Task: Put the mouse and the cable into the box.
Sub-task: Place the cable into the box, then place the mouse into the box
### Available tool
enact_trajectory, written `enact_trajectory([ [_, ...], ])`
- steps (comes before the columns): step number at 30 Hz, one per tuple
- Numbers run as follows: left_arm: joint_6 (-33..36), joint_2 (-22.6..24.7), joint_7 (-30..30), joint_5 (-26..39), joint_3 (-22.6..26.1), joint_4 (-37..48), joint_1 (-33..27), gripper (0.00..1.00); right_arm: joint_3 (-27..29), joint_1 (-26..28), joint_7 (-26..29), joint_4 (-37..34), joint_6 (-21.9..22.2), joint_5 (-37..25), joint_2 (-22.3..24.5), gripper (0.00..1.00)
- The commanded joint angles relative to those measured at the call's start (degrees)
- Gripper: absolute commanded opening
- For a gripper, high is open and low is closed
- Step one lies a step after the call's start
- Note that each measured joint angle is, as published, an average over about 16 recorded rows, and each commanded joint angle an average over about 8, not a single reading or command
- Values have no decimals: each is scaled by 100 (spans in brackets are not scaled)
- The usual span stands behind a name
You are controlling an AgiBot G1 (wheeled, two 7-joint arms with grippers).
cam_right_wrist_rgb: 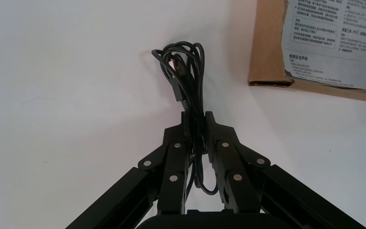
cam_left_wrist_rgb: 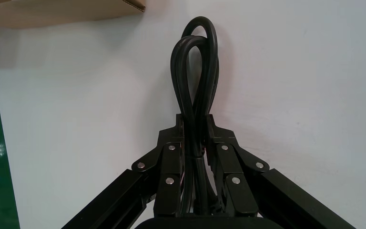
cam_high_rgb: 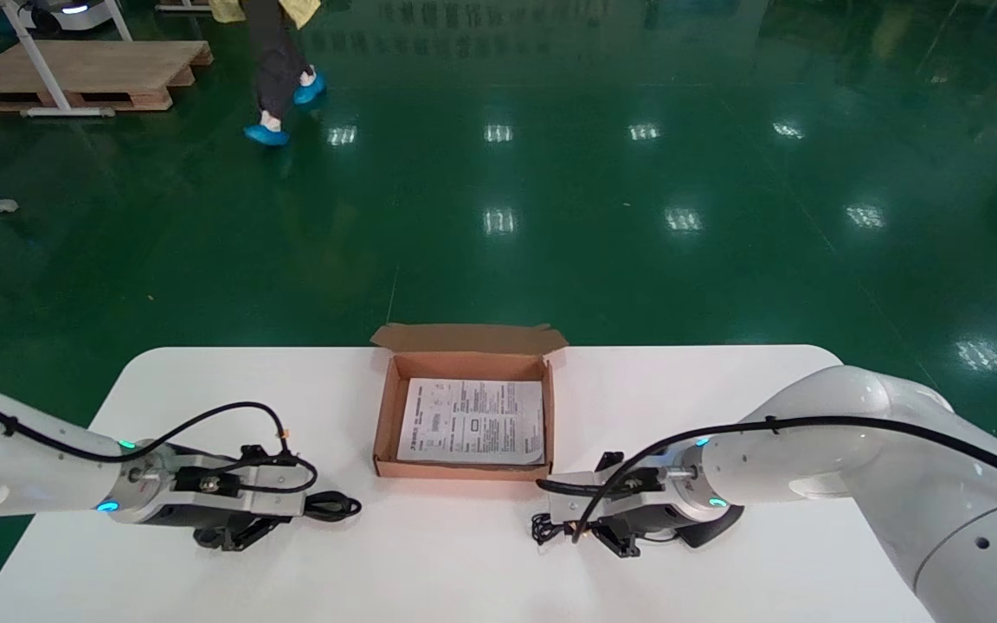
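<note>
An open cardboard box (cam_high_rgb: 385,407) with a printed sheet (cam_high_rgb: 472,420) inside sits at the table's middle back. My left gripper (cam_high_rgb: 304,506) (cam_left_wrist_rgb: 196,119) is low over the table, left of the box, shut on a looped thick black cable (cam_high_rgb: 332,505) (cam_left_wrist_rgb: 194,62). To the right of the box's front corner, my right gripper (cam_high_rgb: 561,519) (cam_right_wrist_rgb: 196,117) is shut on a coiled thin black cable (cam_high_rgb: 542,525) (cam_right_wrist_rgb: 183,71). A dark rounded shape (cam_high_rgb: 713,529), perhaps the mouse, shows under the right wrist, mostly hidden.
The white table (cam_high_rgb: 464,571) has bare surface in front of the box. The box corner (cam_left_wrist_rgb: 62,9) (cam_right_wrist_rgb: 267,43) lies just ahead of each gripper. A person (cam_high_rgb: 278,69) walks on the green floor beyond, near a wooden pallet (cam_high_rgb: 74,78).
</note>
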Motion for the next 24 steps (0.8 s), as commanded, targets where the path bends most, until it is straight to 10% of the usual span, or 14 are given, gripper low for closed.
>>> enact_trajectory([
  [1, 0, 0, 0, 0, 0, 0, 0, 0, 0, 0, 0, 1, 0, -1, 0, 0],
  [24, 176, -352, 217, 82, 5, -392, -473, 0, 209, 387, 306, 20, 42, 117, 883, 0],
])
